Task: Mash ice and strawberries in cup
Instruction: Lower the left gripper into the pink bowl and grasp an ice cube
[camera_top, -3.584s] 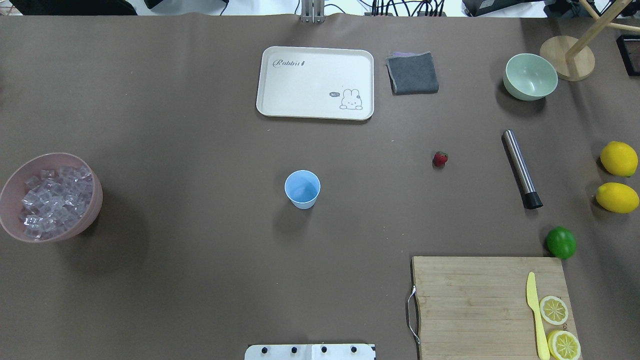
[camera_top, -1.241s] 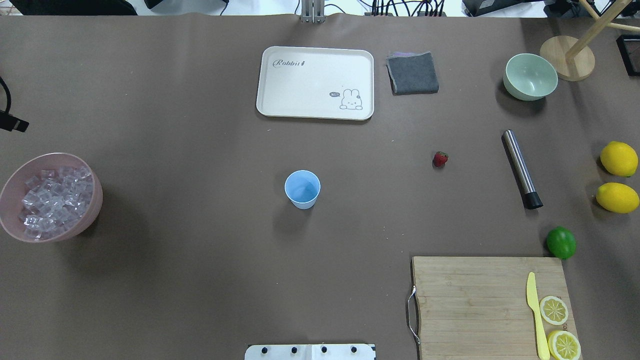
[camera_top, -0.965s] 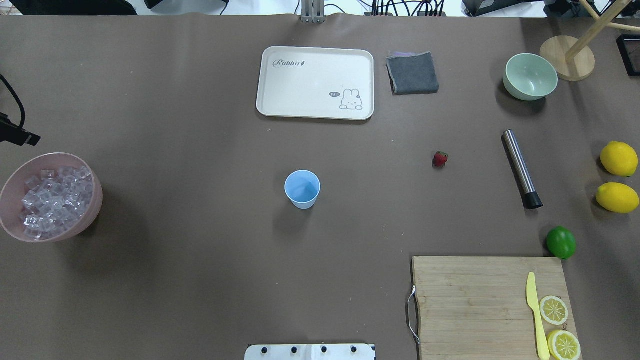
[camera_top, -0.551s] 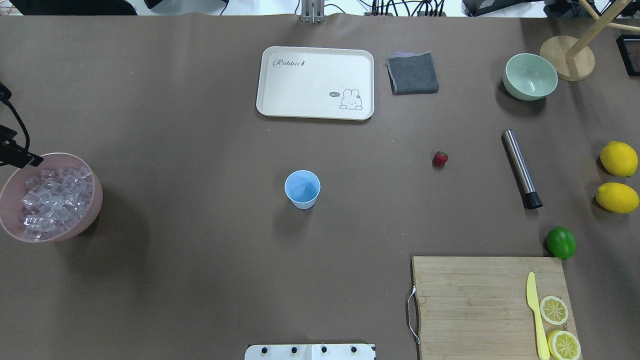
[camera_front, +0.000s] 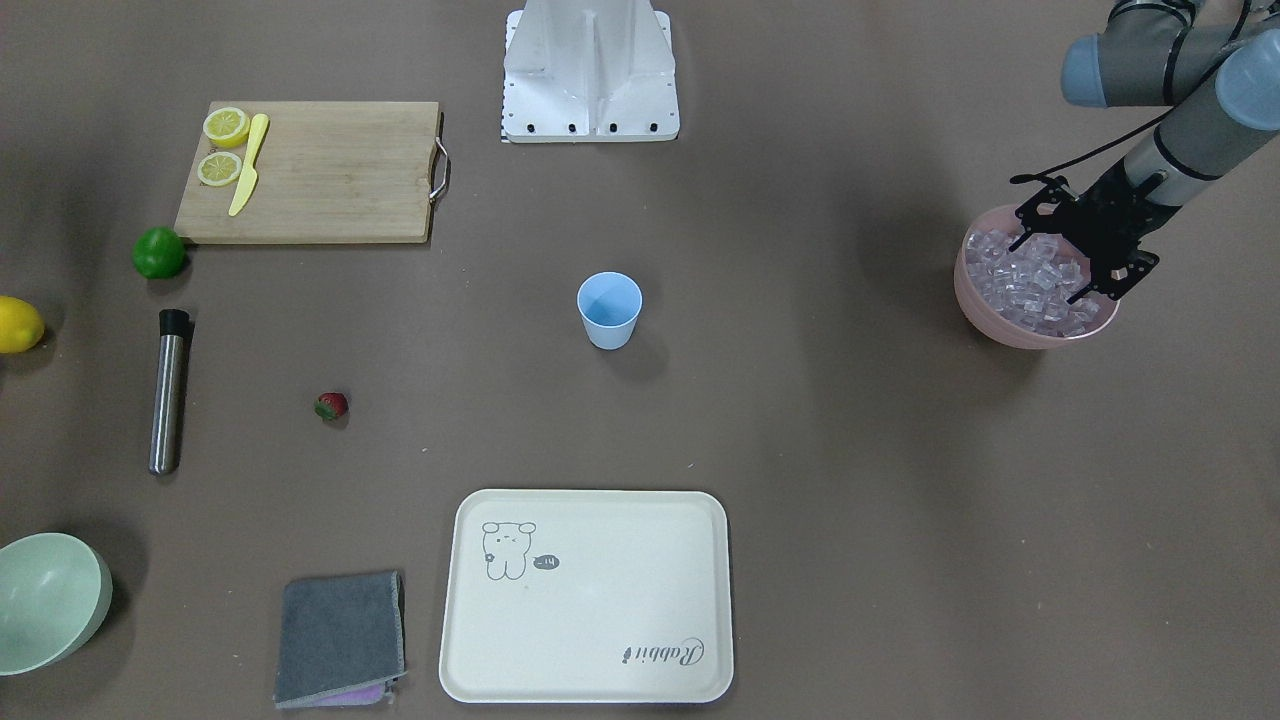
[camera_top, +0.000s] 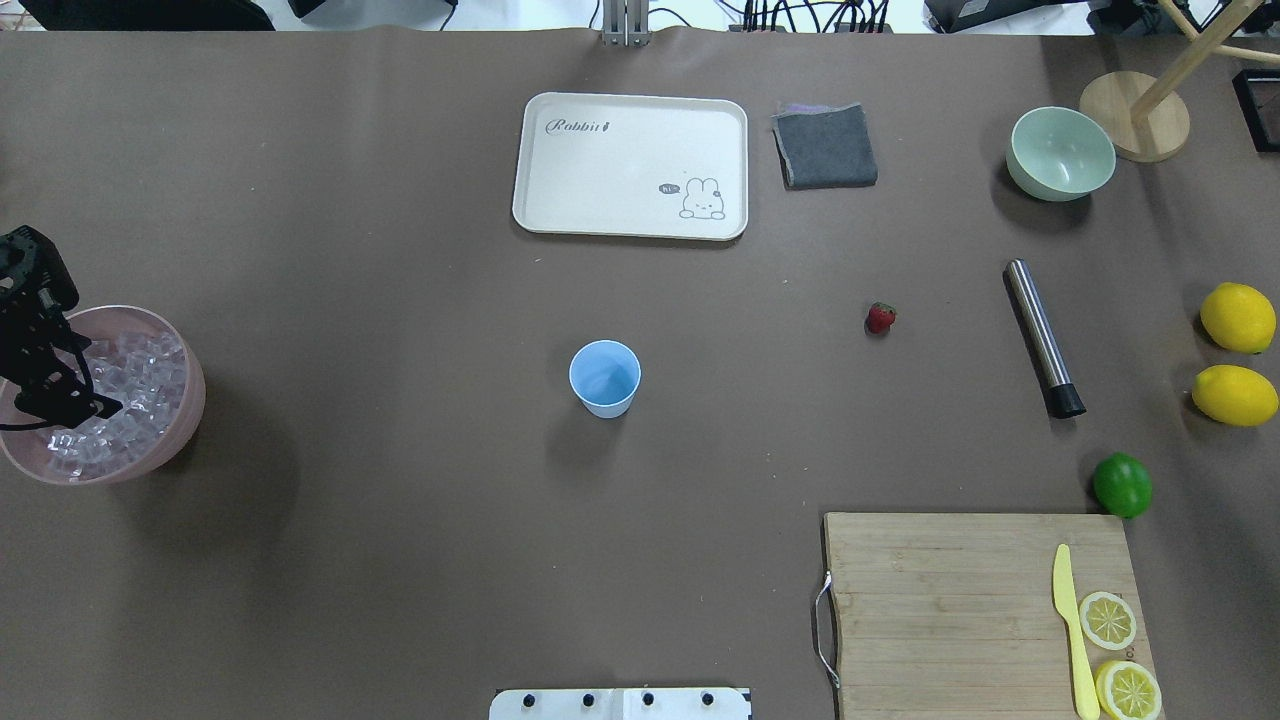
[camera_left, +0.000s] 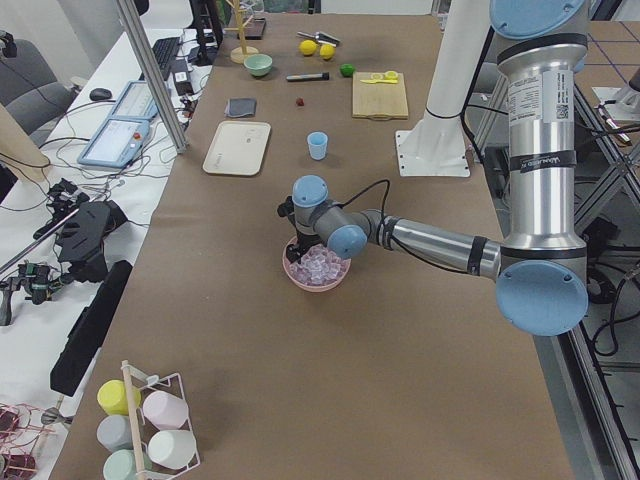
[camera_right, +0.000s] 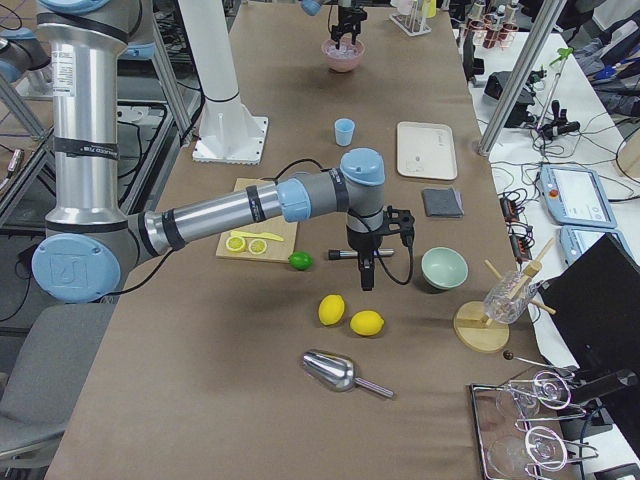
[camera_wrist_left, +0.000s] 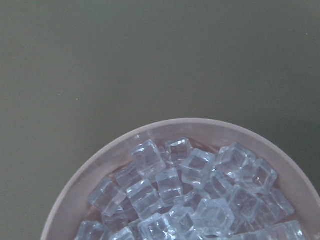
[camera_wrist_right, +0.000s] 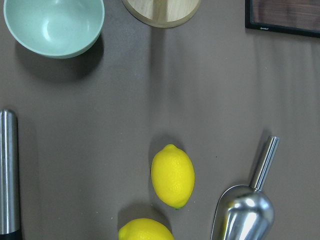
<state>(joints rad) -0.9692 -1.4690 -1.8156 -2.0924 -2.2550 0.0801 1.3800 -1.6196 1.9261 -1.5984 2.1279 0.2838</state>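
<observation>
Looking down on a long table covered with a plain brown sheet, in a workshop with metal frame posts and side benches crowded with cables and screens.

Counted on the sheet:
- one light-blue cup
- one strawberry
- one pink bowl heaped with ice, the cubes too many to count
- one pale green bowl
- one cream tray with a rabbit drawing
- one folded grey cloth
- one steel rod with a black cap
- one lime
- two whole lemons
- one wooden board carrying two lemon slices and one yellow knife
- one steel scoop beside the lemons

Standing upright near the middle of the table, mouth up: the cup. Lying well apart from it toward the robot's right, between cup and rod: the strawberry, green end turned toward the rod's side, too small to judge further. Laid with its long axis running from the robot's edge toward the far edge, black cap nearer the robot: the rod.

Hovering over the ice at the table's left end: the left gripper, fingers spread wide, contact with the top cubes unclear. Hanging pointed downward near the lemons and the green bowl: the right gripper, fingers spread wide.
</observation>
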